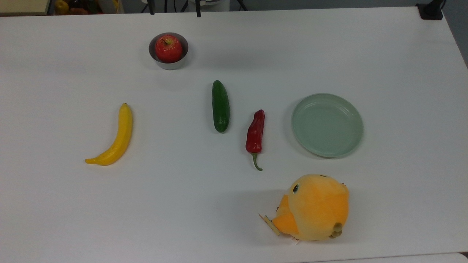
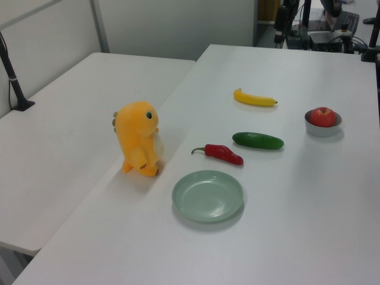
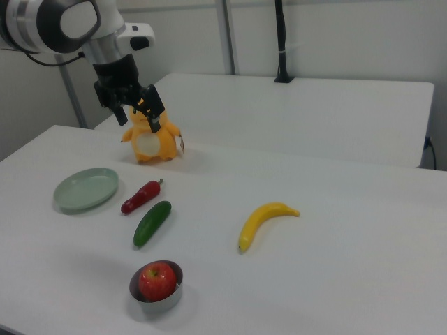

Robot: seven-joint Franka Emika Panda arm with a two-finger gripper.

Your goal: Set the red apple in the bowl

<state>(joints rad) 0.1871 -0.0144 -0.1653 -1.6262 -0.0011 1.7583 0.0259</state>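
Looks basically done from my end: the red apple (image 1: 168, 48) sits in the bowl (image 1: 168, 65), and my gripper (image 3: 137, 112) hangs up high, fingers spread and empty.

Open tabletop (image 1: 329, 44) round bowl (image 1: 168, 62); nearest obstacle cucumber (image 1: 221, 106), well apart; banana (image 1: 115, 138) farther.

Arm raised high, pincer (image 3: 137, 115) pointing down, fingers spread apart
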